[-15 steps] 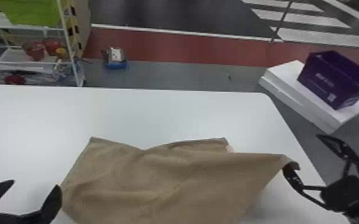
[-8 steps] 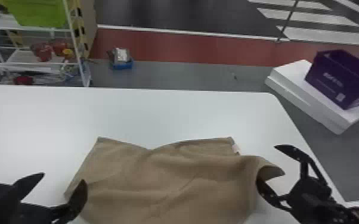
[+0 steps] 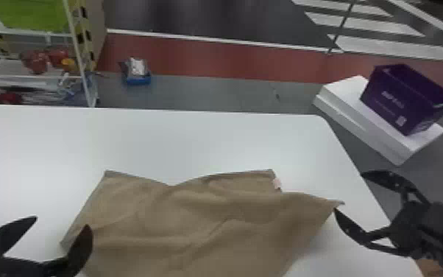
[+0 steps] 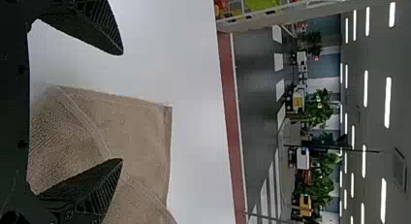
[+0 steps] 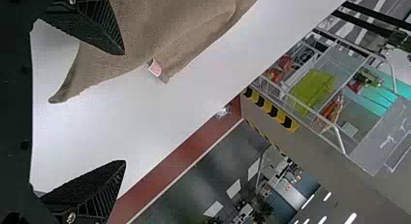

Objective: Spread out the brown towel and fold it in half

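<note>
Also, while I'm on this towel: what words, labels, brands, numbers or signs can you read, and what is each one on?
None reads surely enough to quote.
Purple bin, side wall: pale lettering with a smaller line under it, too small to read.
Same wall: small whitish square label, too small to read.
Brown towel, edge: pale pink tag, no legible text.

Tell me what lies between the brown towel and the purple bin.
From towel to bin, the head view shows white tabletop, then grey floor, then the white slab under the bin.
</note>
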